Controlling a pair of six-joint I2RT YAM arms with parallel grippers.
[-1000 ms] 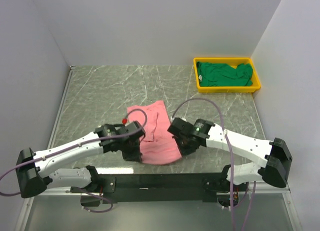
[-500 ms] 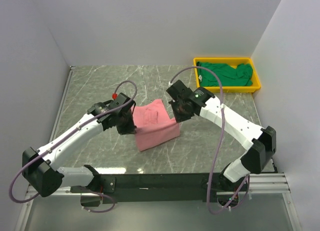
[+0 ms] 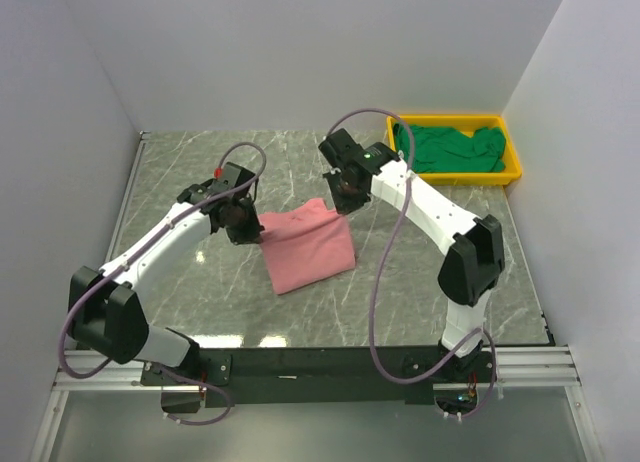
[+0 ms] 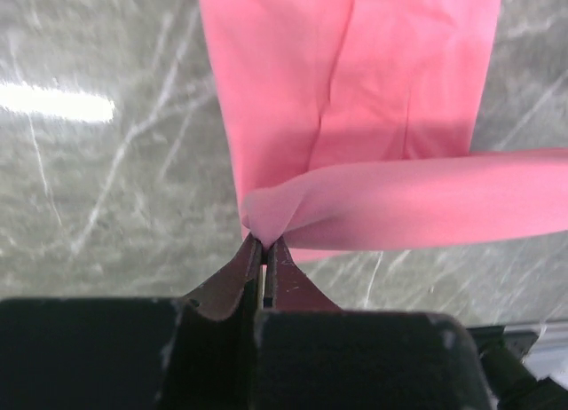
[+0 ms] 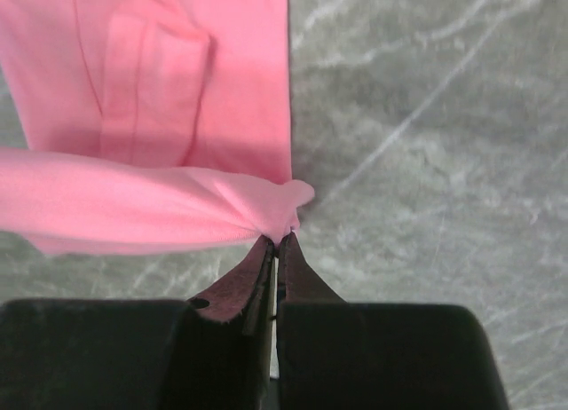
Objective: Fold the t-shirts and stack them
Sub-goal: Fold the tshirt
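The pink t-shirt (image 3: 305, 247) lies folded on the marble table at centre. My left gripper (image 3: 248, 227) is shut on the shirt's far left corner; in the left wrist view (image 4: 264, 241) its tips pinch a bunch of pink cloth (image 4: 355, 117). My right gripper (image 3: 341, 199) is shut on the far right corner; in the right wrist view (image 5: 278, 240) its tips pinch the pink cloth (image 5: 160, 99). The held edge is lifted and stretched between both grippers. The dark green t-shirt (image 3: 450, 149) lies crumpled in the yellow tray (image 3: 455, 178) at the back right.
White walls close the table on the left, back and right. The right arm (image 3: 430, 207) reaches across the table's right half, with its cable looping above. Grey marble (image 3: 200, 162) shows around the pink shirt.
Both grippers have carried the pink shirt's near edge away from the table's front toward the back, folding the shirt over itself. Both arms are now stretched farther out.
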